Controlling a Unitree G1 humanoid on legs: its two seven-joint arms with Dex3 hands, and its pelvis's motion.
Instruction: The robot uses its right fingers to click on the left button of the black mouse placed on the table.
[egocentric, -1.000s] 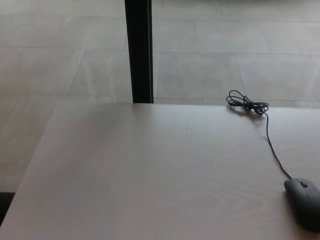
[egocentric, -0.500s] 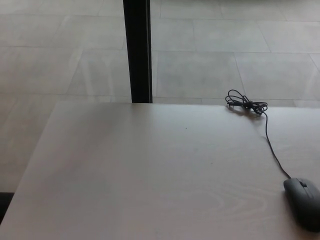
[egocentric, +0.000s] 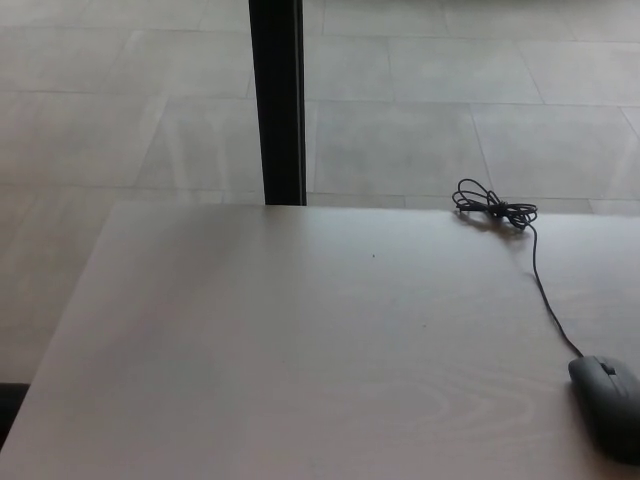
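- Sitting at the near right corner of the worktop (egocentric: 300, 340): one black mouse (egocentric: 609, 405), partly cut off by the right edge of the picture, nose pointing away and slightly to the left.
- Showing on its top: a small dark mark near the front, probably the wheel; buttons too dim to tell apart.
- Running from the front of the mouse: one thin black cable (egocentric: 543, 290), heading away across the worktop, then ending in one loose tangled bundle (egocentric: 493, 210) near the far edge, well apart from the mouse.
- Lying flat under both: one pale wood-grain worktop, faint rings of grain near the middle front, one tiny dark speck toward the far side.
- Standing beyond the far edge, left of centre: one upright black post (egocentric: 277, 100), reaching out of the top of the picture.
- Spreading behind and to the left: a floor (egocentric: 420, 120) of large pale grey tiles with thin joints.
- Showing at the bottom left corner: one small dark patch, too little to identify.
- Hands: neither left nor right in view, so no telling whether wide, narrow or holding anything.
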